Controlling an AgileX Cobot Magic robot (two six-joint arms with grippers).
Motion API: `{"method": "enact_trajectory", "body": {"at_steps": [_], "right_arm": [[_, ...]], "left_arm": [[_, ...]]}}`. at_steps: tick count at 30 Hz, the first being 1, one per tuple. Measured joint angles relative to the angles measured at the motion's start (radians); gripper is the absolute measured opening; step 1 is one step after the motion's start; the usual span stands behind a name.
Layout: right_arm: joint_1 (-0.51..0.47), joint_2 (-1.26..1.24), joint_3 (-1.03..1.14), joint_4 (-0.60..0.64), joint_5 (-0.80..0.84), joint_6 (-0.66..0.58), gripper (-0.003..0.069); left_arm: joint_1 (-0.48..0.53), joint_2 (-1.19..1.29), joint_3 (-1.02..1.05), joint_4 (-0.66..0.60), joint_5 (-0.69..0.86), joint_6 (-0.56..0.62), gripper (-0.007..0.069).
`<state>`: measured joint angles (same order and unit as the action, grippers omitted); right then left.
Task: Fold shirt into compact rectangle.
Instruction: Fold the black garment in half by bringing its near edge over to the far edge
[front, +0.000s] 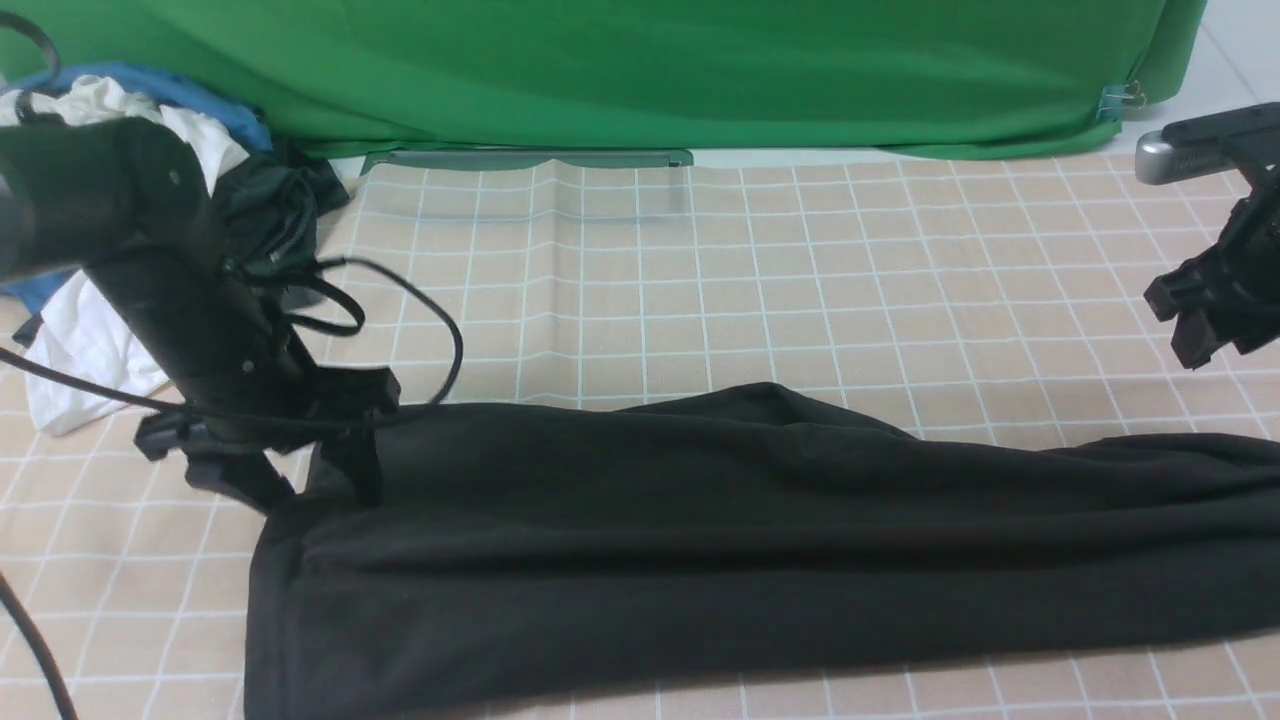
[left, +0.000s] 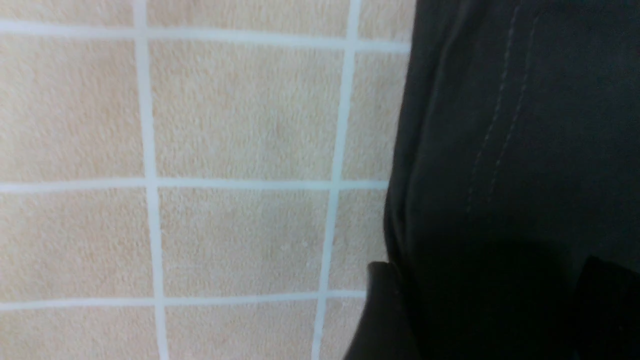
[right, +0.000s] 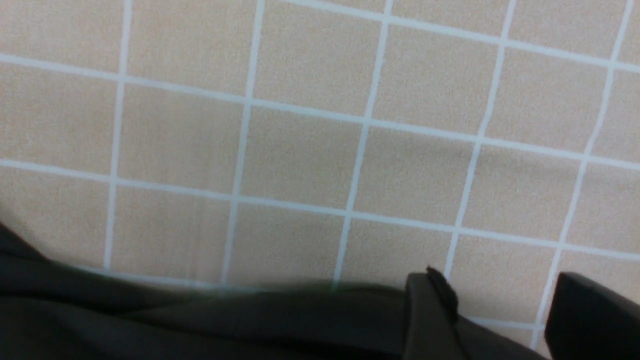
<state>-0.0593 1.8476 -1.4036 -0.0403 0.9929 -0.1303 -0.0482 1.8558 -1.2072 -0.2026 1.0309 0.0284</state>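
Observation:
The black shirt (front: 700, 540) lies as one long folded band across the near part of the checked tablecloth (front: 700, 280), running off the right edge of the front view. No print or neck label shows. My left gripper (front: 310, 497) stands open at the band's far left corner. In the left wrist view its fingers (left: 382, 315) straddle the stitched hem of the shirt (left: 500, 125). My right gripper (front: 1215, 345) hangs open above the cloth, beyond the shirt's right part. The right wrist view shows tablecloth and a bit of the shirt's edge between its fingers (right: 430, 315), with more of the edge (right: 200, 325) beside them.
A pile of other clothes sits at the back left: a white garment (front: 90, 340), something blue (front: 150, 85) and a dark garment (front: 280, 200). A green backdrop (front: 640, 70) closes the far side. A black cable (front: 445, 340) loops off the left arm.

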Motion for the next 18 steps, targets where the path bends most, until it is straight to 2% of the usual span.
{"method": "enact_trajectory", "body": {"at_steps": [5,8,13,18], "right_arm": [[0.001,0.0,0.0,0.0,-0.001,0.0,0.0347],[0.001,0.0,0.0,0.0,-0.005,0.0,0.0347],[0.001,0.0,0.0,0.0,-0.006,0.0,0.0347],[0.002,0.0,0.0,0.0,-0.008,0.0,0.0347]], "left_arm": [[0.0,0.014,0.001,-0.019,0.119,0.0,0.0294],[0.0,0.014,0.001,-0.026,0.161,-0.011,0.0251],[0.0,0.013,0.001,-0.02,0.171,-0.05,0.0259],[0.0,0.013,-0.048,0.026,0.18,-0.067,0.0332]]}}
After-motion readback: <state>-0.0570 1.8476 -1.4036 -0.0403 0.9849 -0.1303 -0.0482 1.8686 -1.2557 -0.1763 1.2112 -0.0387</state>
